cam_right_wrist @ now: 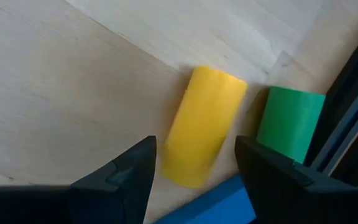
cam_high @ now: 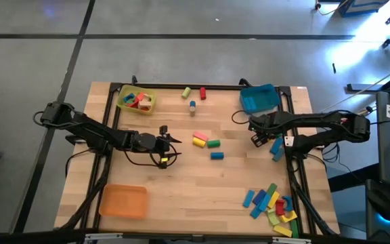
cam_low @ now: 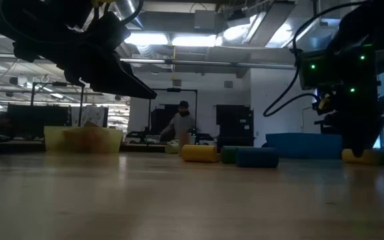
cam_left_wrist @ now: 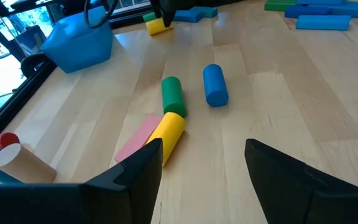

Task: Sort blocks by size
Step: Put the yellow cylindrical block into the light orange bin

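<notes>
My right gripper [cam_right_wrist: 194,165] points down near the table's right edge, open, over a yellow cylinder [cam_right_wrist: 204,124] that lies flat; its fingers stand on either side of the cylinder's end without touching it. Beside this cylinder lie a green cylinder [cam_right_wrist: 291,121] and a blue block [cam_right_wrist: 219,205]. My left gripper [cam_left_wrist: 204,168] hangs open above the table left of centre [cam_high: 171,146]. Ahead of it lie another yellow cylinder [cam_left_wrist: 169,134], a pink block [cam_left_wrist: 138,140], a green cylinder [cam_left_wrist: 173,94] and a blue cylinder [cam_left_wrist: 215,85].
A yellow tray [cam_high: 122,102] with blocks stands at the far left, a blue tray [cam_high: 259,98] at the far right, an orange tray [cam_high: 123,201] at the near left. Several blocks [cam_high: 273,203] lie heaped at the near right. Four small blocks [cam_high: 193,95] lie at the far middle.
</notes>
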